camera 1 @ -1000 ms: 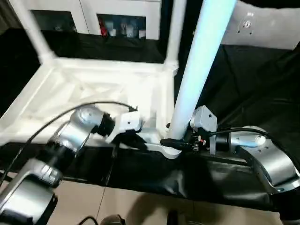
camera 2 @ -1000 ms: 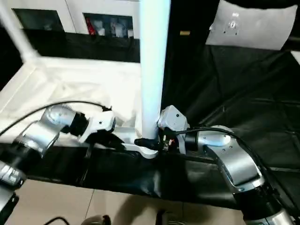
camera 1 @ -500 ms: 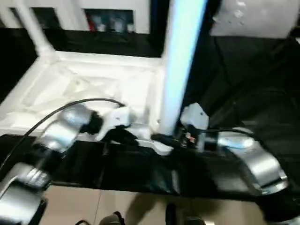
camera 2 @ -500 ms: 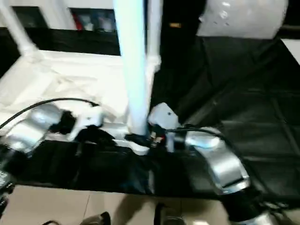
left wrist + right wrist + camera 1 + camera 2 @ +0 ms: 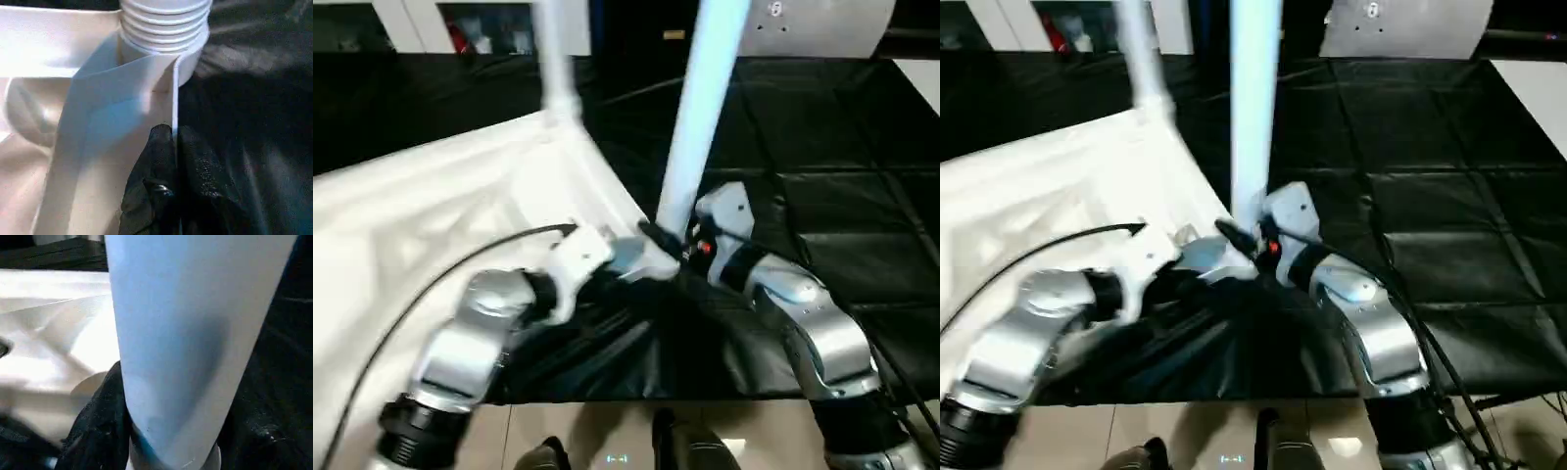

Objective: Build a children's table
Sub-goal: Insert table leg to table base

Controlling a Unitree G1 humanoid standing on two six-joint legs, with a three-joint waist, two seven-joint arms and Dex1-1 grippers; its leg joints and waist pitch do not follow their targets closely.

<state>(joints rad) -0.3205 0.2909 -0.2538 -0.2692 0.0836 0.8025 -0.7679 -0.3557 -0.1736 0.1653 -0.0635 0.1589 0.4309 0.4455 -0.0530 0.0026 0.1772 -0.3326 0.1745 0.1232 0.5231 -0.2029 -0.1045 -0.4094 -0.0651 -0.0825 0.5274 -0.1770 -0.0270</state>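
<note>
While the tabletop [image 5: 431,206] lies upside down on the black-draped counter [image 5: 822,147], ribbed underside up, we've got one leg [image 5: 700,108] standing in its near corner socket [image 5: 651,262], w/ the thread ring showing at the base in the left wrist view. Our right gripper [image 5: 668,243] is clamped round that leg's lower end. Our left gripper [image 5: 168,161] is pressed together, pinching the thin edge of the top right by the socket. A 2nd leg [image 5: 558,59] stands at the far corner.

Vs a sec ago, the top has swung: its near edge was square to us, now that corner points our way, and the leg sits a bit less tilted. We read that as a twist to seat the leg; prob not fully home yet.
</note>
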